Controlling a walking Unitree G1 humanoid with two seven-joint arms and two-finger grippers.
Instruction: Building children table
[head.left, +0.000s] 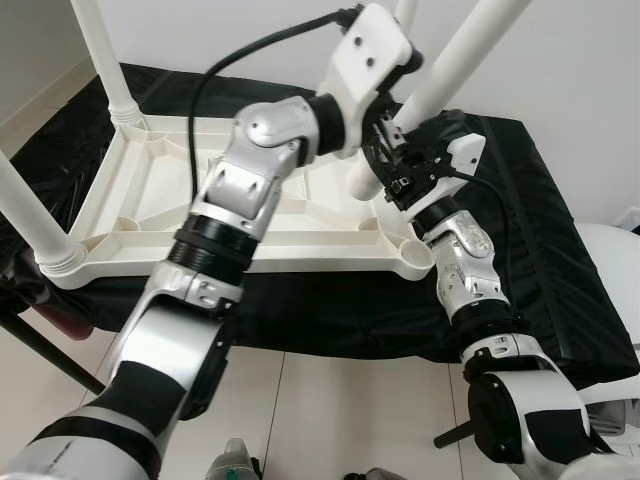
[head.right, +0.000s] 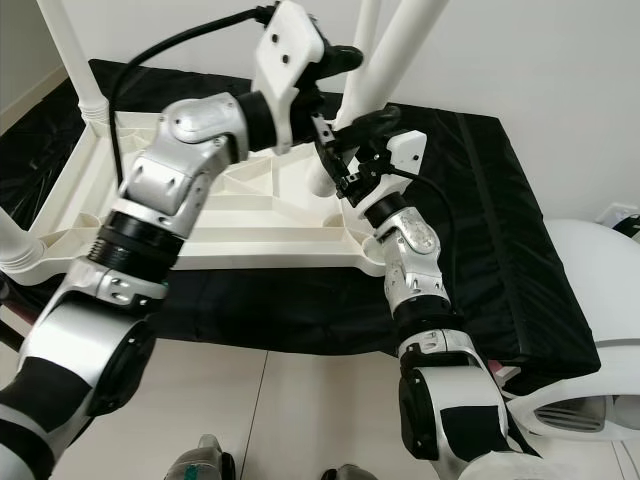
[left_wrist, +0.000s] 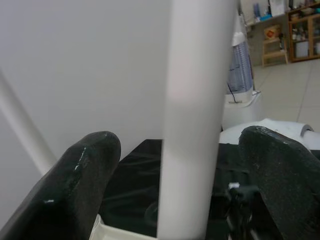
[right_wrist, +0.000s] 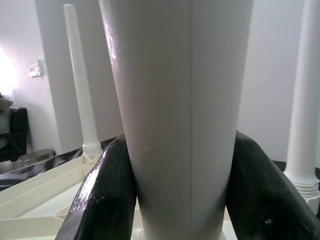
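The step in hand looks to be seating the last leg (head.left: 455, 60) into its corner socket (head.left: 413, 252) on the upturned white tabletop (head.left: 150, 190), which lies underside up on a black-covered surface (head.left: 540, 230). The leg is tilted, its foot in the air above the tabletop, not yet at the near-right socket (its very base shows just left of the right gripper).

The right gripper (right_wrist: 182, 192) has its two black fingers (right_wrist: 107, 195) pressed against both sides of the leg low down, clamped on it. The left gripper (left_wrist: 175, 175) reaches across higher up, its fingers (left_wrist: 85, 170) spread wide on either side of the same leg with clear gaps, holding nothing.

The next move probably calls for bringing the leg upright and pushing or twisting it down until it sits like the others; the left gripper could close to steady the upper part.

The legs are smooth, tapered white plastic tubes; other legs (head.left: 105, 60) already stand in ribbed collars at the corners.
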